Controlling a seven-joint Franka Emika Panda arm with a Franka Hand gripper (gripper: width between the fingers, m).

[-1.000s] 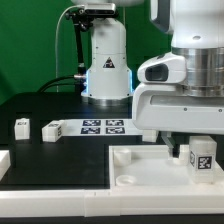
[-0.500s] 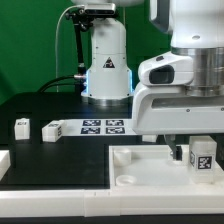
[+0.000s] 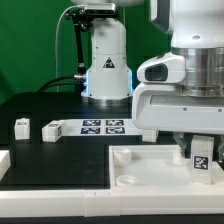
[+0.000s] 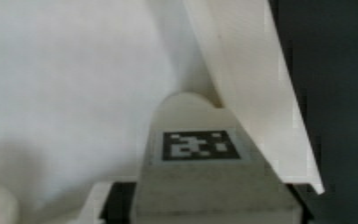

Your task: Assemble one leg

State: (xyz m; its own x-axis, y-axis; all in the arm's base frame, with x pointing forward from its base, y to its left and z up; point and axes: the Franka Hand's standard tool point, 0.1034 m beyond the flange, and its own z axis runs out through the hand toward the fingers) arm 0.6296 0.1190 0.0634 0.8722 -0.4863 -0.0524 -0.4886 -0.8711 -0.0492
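Note:
My gripper (image 3: 200, 142) is at the exterior view's right, shut on a leg (image 3: 201, 155), a short white post with a black-and-white tag facing the camera. The leg stands upright over the far right part of the wide white panel (image 3: 150, 165); I cannot tell whether it touches the panel. In the wrist view the leg (image 4: 197, 150) fills the space between the two dark fingers of the gripper (image 4: 202, 205), with the panel (image 4: 69, 90) behind it. Two more legs (image 3: 22, 126) (image 3: 50, 130) lie on the black table at the exterior view's left.
The marker board (image 3: 103, 126) lies flat in the middle, in front of the robot base (image 3: 105, 65). The panel has a round hole (image 3: 127, 180) near its front left corner. Another white part (image 3: 3, 160) shows at the left edge.
The gripper has closed on the leg. The leg has also turned.

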